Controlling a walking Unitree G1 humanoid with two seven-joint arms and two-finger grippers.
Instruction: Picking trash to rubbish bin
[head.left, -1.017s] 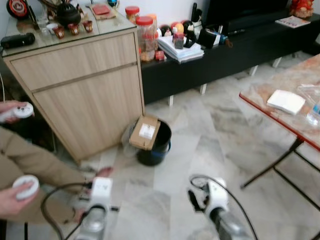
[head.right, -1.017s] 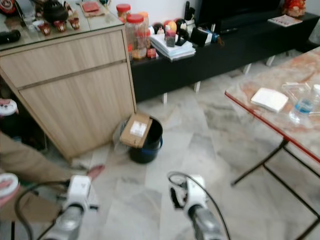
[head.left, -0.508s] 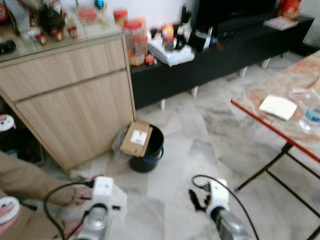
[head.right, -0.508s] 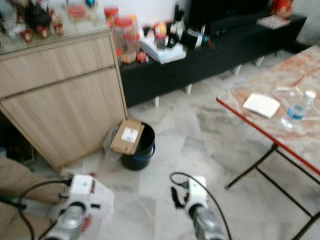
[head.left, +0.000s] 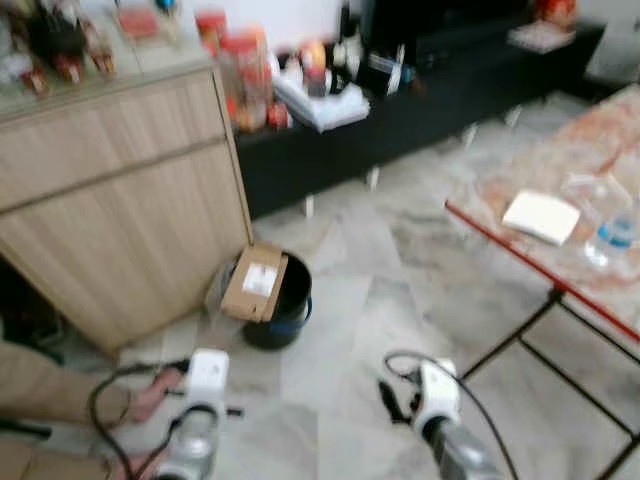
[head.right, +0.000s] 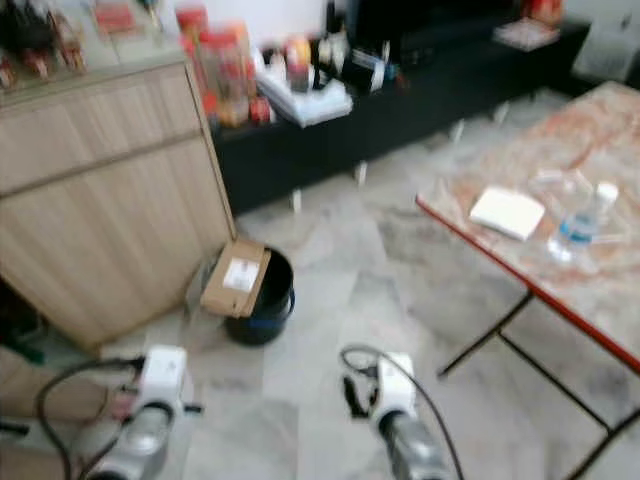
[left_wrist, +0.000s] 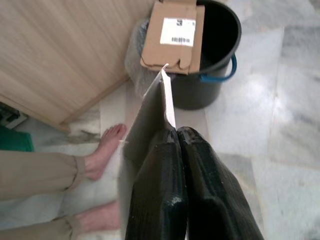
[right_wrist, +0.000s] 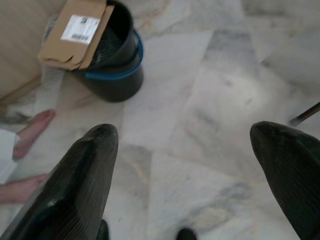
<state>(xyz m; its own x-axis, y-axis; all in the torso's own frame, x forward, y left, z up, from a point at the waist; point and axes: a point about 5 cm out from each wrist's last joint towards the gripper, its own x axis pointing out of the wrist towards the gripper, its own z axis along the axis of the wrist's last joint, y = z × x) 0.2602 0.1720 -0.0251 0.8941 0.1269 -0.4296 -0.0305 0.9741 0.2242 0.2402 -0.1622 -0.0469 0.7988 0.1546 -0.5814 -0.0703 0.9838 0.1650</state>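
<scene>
A black rubbish bin (left_wrist: 222, 47) with a blue handle stands on the marble floor beside a wooden cabinet (head.left: 110, 210). A brown cardboard box (left_wrist: 172, 30) with a white label leans on the bin's rim, half over the opening. My left gripper (left_wrist: 175, 134) is shut on a thin grey-white sheet (left_wrist: 145, 120), held on edge a little short of the bin. My right gripper (right_wrist: 184, 131) hangs open over bare floor, with the bin (right_wrist: 117, 75) ahead of it and to one side.
A person's bare feet (left_wrist: 102, 152) and tan trouser legs are on the floor close by my left arm. A red-edged folding table (head.left: 520, 255) carries a white pad (head.left: 541, 217) and a water bottle (head.left: 612, 238) on the right. A low black bench (head.left: 420, 100) lines the far wall.
The whole picture has shifted and blurred as the camera moves. The person's hands with white controllers have slid out at the left. Both arms keep their pose.
</scene>
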